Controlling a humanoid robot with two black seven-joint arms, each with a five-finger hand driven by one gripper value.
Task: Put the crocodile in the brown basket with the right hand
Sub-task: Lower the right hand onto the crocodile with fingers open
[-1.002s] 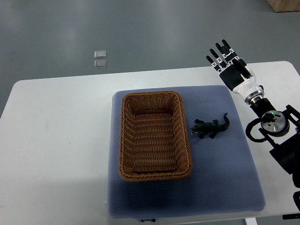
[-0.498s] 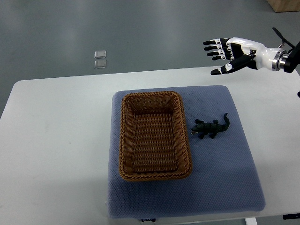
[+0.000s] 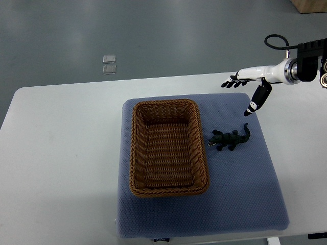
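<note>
A small dark green toy crocodile (image 3: pixel 229 138) lies on the blue mat (image 3: pixel 240 194), just right of the brown wicker basket (image 3: pixel 168 148), tail pointing up and right. The basket holds nothing. My right hand (image 3: pixel 244 88) reaches in from the right edge, above and slightly right of the crocodile and apart from it. Its fingers (image 3: pixel 230 81) are spread and point left, the thumb (image 3: pixel 256 100) hangs down, and it holds nothing. The left arm does not show.
The mat rests on a white table (image 3: pixel 61 153) whose far edge runs just behind the hand. Two small clear squares (image 3: pixel 108 64) lie on the grey floor beyond the table. A black cable (image 3: pixel 276 40) loops at the wrist.
The right hand has turned edge-on and dropped lower toward the mat's upper right corner, closer to the crocodile. Crocodile and basket have not moved.
</note>
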